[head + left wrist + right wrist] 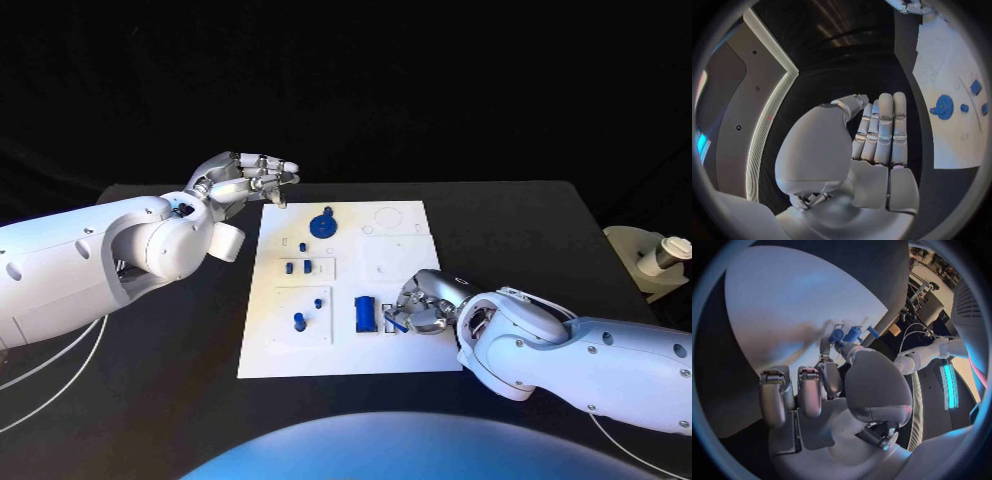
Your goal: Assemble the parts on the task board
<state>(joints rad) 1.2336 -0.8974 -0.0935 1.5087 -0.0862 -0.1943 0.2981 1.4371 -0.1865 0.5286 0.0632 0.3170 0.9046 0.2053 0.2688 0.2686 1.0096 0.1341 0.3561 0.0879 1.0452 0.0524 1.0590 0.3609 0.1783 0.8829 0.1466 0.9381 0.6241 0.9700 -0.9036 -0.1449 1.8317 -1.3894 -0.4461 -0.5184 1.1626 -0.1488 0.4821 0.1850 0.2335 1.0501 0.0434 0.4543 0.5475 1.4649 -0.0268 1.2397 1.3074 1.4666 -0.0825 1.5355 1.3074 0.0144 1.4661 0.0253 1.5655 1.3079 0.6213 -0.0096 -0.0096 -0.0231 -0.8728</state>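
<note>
We judge the small blue part (391,321) light, stiff and smooth, likely to slip, so a fingertip pinch on its sides suits it. It sits at the task board's (346,355) four o'clock corner, where our right hand (427,303) pinches it. Beside it stands a blue block (365,313). Our left hand (245,178), part open and empty, hovers off the board's eleven o'clock corner above the bench (519,220).

Small blue part (392,322) half hidden under right hand (428,302)
</note>
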